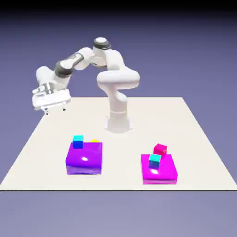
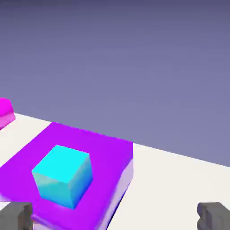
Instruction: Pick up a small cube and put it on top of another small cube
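Two finger tips stand wide apart on the gripper (image 1: pixel 55 111), which is open and holds nothing between them. It hangs in the air over toward the exterior view's left, well apart from every cube and block, with its white hand tilted a little. Behind it the white arm (image 1: pixel 118 77) arches up and across to the exterior view's right, then drops to its base. Lower down and nearer the camera lies the purple block (image 1: pixel 84 158), glossy and low, with the blue cube (image 1: pixel 78 141) resting on its top near the far left corner. In the hand view that cube shows large toward the lower left, its top bright cyan. Just beyond the purple block in the exterior view is the yellow cube (image 1: pixel 94 140), mostly hidden by the block, so only a thin yellow strip of it shows. Farther to the exterior view's right sits the magenta block (image 1: pixel 159 172), with the teal cube (image 1: pixel 155 161) on top. The red cube (image 1: pixel 160 150) shows just behind the teal one, partly covered; whether it touches the block I cannot tell. All this stands on the pale table (image 1: pixel 125 159), with the blue-violet backdrop (image 1: pixel 185 55) beyond.
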Action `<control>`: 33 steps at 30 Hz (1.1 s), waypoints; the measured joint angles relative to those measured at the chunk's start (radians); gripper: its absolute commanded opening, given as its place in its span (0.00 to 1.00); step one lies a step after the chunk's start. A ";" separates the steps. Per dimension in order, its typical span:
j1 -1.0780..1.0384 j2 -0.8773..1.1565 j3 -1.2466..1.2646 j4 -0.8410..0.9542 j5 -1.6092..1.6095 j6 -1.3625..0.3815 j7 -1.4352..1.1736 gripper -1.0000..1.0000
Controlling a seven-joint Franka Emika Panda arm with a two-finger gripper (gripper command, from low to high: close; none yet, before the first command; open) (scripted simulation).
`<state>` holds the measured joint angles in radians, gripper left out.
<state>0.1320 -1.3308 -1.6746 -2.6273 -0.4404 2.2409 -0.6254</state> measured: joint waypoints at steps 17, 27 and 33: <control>0.042 -0.264 -0.580 0.063 -0.153 -0.276 -0.473 0.50; 0.046 -0.266 -0.587 0.062 -0.159 -0.269 -0.473 0.00; 0.153 -0.255 -0.370 0.075 -0.256 -0.379 -0.519 0.00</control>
<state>0.2847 -1.5863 -2.0441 -2.5526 -0.6967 1.8623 -1.1444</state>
